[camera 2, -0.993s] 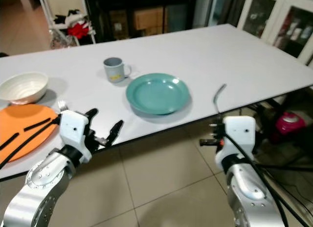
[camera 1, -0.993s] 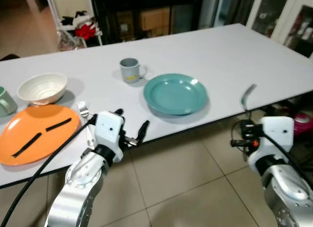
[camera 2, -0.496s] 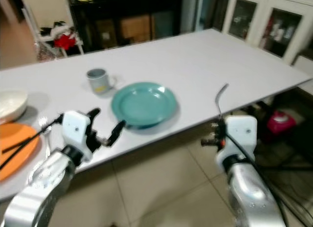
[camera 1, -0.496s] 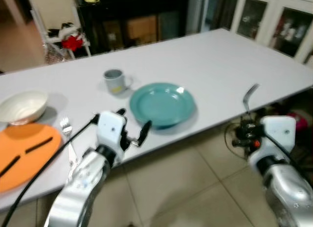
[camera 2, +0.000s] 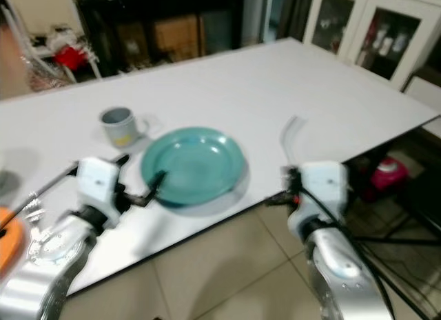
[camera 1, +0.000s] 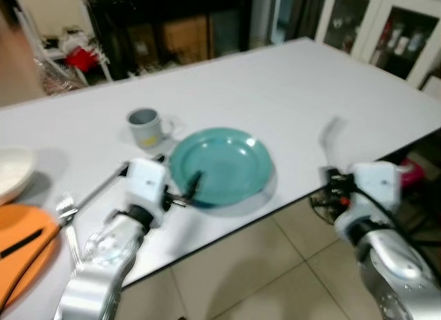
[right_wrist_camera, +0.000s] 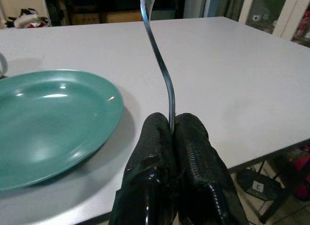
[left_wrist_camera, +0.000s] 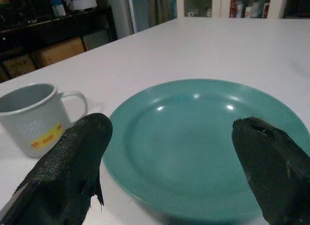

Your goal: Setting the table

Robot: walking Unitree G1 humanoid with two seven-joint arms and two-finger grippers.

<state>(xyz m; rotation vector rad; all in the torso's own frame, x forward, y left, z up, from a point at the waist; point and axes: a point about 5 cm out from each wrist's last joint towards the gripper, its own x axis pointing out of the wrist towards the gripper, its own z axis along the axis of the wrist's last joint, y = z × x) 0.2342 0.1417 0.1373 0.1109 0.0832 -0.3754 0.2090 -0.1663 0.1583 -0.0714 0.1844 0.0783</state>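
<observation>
A teal plate (camera 1: pixel 220 165) lies near the front edge of the white table (camera 1: pixel 296 78), with a grey mug (camera 1: pixel 145 127) just behind it to the left. My left gripper (camera 1: pixel 178 175) is open, low over the table at the plate's left rim; in the left wrist view its fingers (left_wrist_camera: pixel 72 162) frame the plate (left_wrist_camera: pixel 193 118), with the mug (left_wrist_camera: pixel 29 116) outside them to the left. My right gripper (right_wrist_camera: pixel 172 120) is shut on a thin curved metal utensil (right_wrist_camera: pixel 162 65), held upright at the table edge right of the plate (right_wrist_camera: pixel 48 118). The utensil's head is hidden.
A fork (camera 1: pixel 69 213) lies on the table at the left, beside an orange plate (camera 1: pixel 21 265) carrying black chopsticks (camera 1: pixel 19 243). A white bowl (camera 1: pixel 10 175) sits at the far left. Glass-door cabinets (camera 1: pixel 386 37) stand back right; tiled floor (camera 1: pixel 262 278) lies below the table edge.
The camera has moved closer and to the right. My left gripper now reaches over the table edge to the plate's rim. My right gripper, still holding the utensil, is nearer the table edge.
</observation>
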